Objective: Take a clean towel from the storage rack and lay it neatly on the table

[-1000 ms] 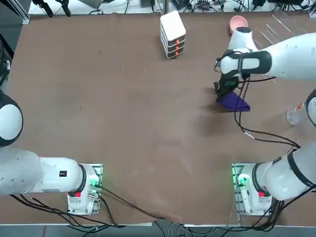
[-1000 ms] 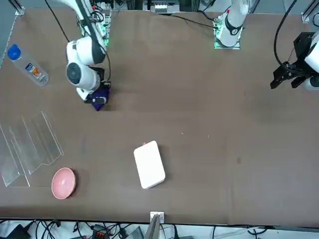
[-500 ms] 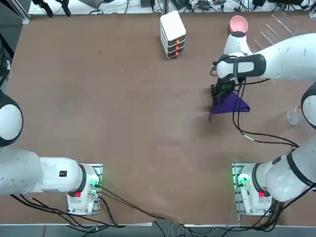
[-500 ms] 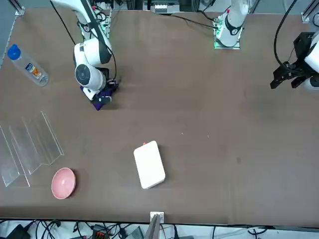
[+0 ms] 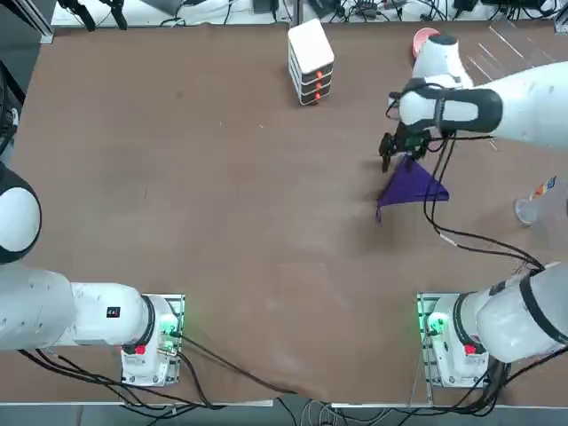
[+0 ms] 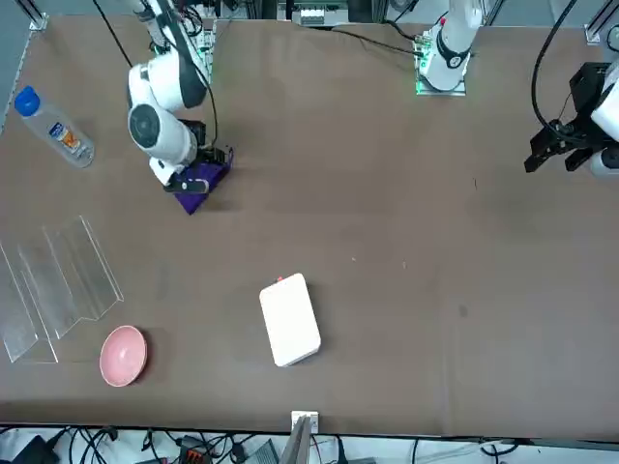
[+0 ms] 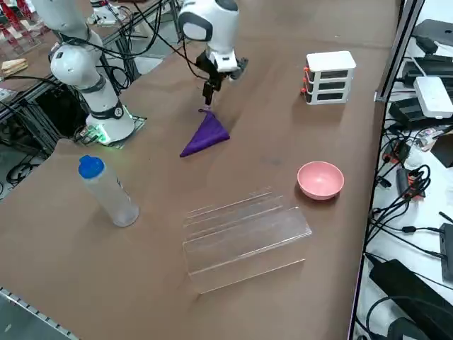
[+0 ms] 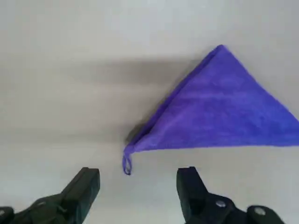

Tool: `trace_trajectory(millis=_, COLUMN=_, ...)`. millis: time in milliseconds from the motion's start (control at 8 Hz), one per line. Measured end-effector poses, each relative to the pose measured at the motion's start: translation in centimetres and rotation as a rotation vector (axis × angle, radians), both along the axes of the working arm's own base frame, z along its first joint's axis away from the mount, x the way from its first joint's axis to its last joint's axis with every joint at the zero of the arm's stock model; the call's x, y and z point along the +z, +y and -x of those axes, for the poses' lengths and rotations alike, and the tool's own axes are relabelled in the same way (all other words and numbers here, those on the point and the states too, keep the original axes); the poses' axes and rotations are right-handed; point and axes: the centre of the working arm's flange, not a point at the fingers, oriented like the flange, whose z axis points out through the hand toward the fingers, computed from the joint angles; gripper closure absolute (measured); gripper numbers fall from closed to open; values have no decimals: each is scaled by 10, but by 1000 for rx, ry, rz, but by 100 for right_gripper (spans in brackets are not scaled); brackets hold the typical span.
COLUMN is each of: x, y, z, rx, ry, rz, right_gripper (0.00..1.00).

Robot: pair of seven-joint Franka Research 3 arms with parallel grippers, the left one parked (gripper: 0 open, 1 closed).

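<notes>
Pincer (image 8: 138, 191) just released, hovering above towel (image 5: 410, 185); towel now on counter (image 5: 222, 177), folded triangular, not neatly flat.

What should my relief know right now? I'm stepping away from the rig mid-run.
Right gripper: open, holding nothing, just above the purple towel's loop corner.
Towel: on the table, lying as a folded triangle, clear of the acrylic storage rack.
Done: towel out of the rack, set down and released.
Left: judge whether the triangle is neat enough; if not, spread it flat.
</notes>
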Motion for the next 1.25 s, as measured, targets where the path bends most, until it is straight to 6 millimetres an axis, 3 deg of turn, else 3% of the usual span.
trace_trajectory(millis=125, x=8, y=2, z=1, rx=-99, ry=-8, rz=22, right_gripper=0)
trace_trajectory(millis=375, x=5, y=13, z=8, rx=-183, ry=-19, rz=47, right_gripper=2)
trace_trajectory(millis=750, x=-42, y=34, z=41, rx=-49, ry=-48, rz=135, right_gripper=6)
trace_trajectory(millis=1125, x=-74, y=36, z=48, rx=24, ry=-33, rz=196, right_gripper=25)
trace_trajectory(millis=1250, x=-80, y=39, z=49, rx=32, ry=-33, rz=198, right_gripper=25)
